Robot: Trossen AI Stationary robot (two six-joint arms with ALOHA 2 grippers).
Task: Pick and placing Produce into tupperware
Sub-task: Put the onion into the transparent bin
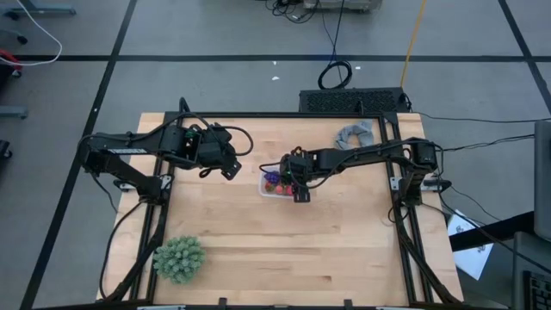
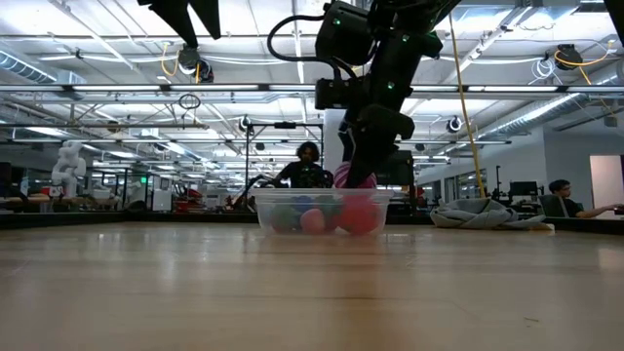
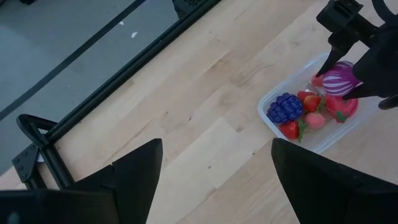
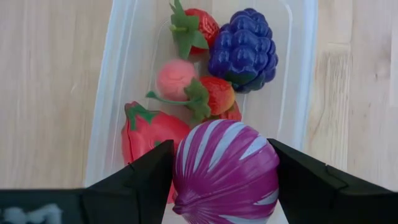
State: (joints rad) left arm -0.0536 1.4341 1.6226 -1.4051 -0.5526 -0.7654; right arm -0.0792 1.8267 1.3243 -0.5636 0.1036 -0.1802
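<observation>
We judge the job nearly finished — the tupperware (image 4: 112, 93) just below our right gripper (image 4: 225, 180) already holds strawberries, a pink piece and a purple berry cluster (image 4: 244, 48). The right gripper pinches a striped purple fruit (image 4: 225, 171) over the tub, not yet released. Our left gripper (image 3: 214, 180) waits spread, well aside — nothing between its fingers.

Grey floor (image 1: 215, 34) crossed by black lines; ceiling strip lights (image 2: 88, 39).
</observation>
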